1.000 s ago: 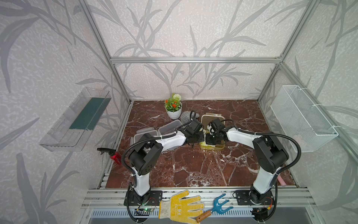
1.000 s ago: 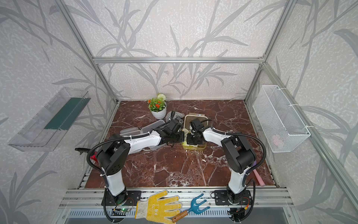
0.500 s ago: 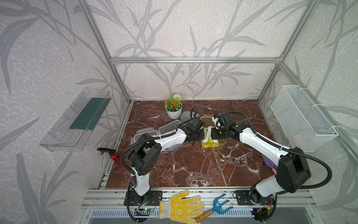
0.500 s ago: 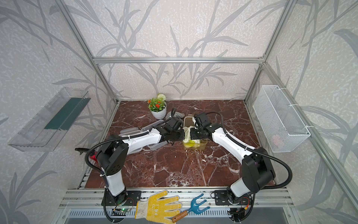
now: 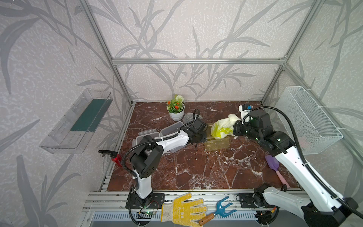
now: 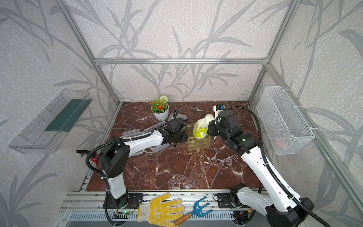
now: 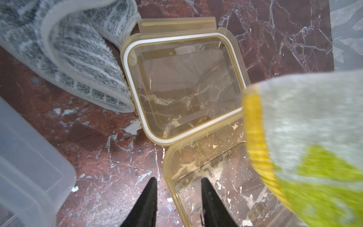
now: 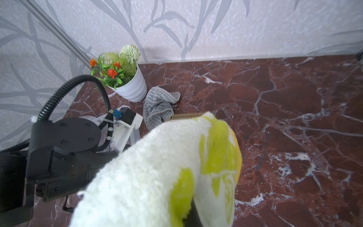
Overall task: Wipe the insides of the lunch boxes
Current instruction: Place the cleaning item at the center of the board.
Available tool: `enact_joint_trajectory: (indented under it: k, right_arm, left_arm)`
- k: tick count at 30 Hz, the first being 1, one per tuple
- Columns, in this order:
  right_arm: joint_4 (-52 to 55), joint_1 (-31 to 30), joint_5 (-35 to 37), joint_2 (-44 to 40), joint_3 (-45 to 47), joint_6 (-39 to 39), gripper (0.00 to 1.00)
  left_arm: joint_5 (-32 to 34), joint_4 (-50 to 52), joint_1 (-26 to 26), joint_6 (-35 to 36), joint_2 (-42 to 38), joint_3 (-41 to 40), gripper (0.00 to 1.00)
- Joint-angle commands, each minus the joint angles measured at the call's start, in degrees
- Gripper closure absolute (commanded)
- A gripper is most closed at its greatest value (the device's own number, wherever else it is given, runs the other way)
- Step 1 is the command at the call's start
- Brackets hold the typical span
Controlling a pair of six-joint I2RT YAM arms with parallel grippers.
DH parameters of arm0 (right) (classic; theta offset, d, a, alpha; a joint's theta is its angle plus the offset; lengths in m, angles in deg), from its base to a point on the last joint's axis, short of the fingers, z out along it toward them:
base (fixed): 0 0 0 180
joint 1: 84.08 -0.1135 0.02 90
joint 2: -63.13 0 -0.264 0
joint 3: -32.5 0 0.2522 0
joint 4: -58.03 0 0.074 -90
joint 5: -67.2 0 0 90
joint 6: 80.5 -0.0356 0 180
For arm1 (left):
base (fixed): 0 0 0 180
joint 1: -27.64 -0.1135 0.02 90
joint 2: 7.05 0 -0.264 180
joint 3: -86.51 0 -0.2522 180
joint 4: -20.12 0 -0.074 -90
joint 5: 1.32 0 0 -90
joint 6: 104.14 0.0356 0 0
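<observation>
On the red marble counter (image 5: 196, 173), at its left side, the clear greyish lunch box (image 5: 149, 136) and its lid are seen lying beside the left arm, apparently untouched by any cloth. Further right, the left pincer (image 7: 177, 198) is shown with its jaws parted, straddling the left wall of the amber lunch box (image 7: 216, 176); no squeeze on that wall can be made out, so the box is judged to be unsecured. Its lid (image 7: 184, 86), white-sealed and lying flat, is seen touching the box's far rim, with a grey striped towel (image 7: 78, 59) pressed against the lid's edge. Crumbs and white flecks are visible on the box floor, so the wiping is judged unfinished. To the right, the yellow-and-white cloth (image 5: 222, 127) is held clenched in the right pincer (image 8: 188, 214) and is carried above the box, clear of it.

Several risks are suggested. If the cloth is pushed down while the box is loosely straddled, the light container could be slid or tipped across the smooth stone. The bulky cloth could be snagged on the rim, or the lid dragged along. A collision between the two closely spaced pincers could also be caused by a hurried descent.
</observation>
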Motion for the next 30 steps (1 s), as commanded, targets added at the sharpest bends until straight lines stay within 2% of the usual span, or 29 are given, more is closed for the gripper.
enact_joint_trajectory:
  k: [1,3,8,11,14,25,30]
  right_arm:
    - [2.01,1.06,9.83,-2.27,-1.05,3.15,1.0]
    - [1.13,2.6,14.52,-3.46,-0.18,4.67,1.0]
    - [0.75,9.34,21.13,-3.07,4.02,4.56,1.0]
    - [-0.81,15.06,21.84,-1.94,8.76,2.35,1.0]
    - [-3.69,19.4,19.38,-1.51,13.15,0.02,1.0]
    - [-7.36,23.82,11.07,9.02,21.69,-3.85,1.0]
    - [-8.11,27.77,-0.1,17.12,21.76,-3.85,0.93]
  left_arm:
    - [1.57,0.15,0.14,1.14,-2.7,-0.65,0.63]
    - [1.42,0.24,0.18,1.5,-2.73,-0.46,0.63]
    - [1.18,0.07,0.16,1.58,-2.29,-0.11,0.63]
    - [1.07,0.07,0.2,1.61,-2.02,-0.02,0.63]
    - [0.95,0.5,0.14,1.87,-1.79,0.24,0.63]
    - [1.39,-0.17,0.19,2.12,-3.07,-0.6,0.57]
    - [2.11,-0.02,0.22,2.2,-3.5,-0.92,0.5]
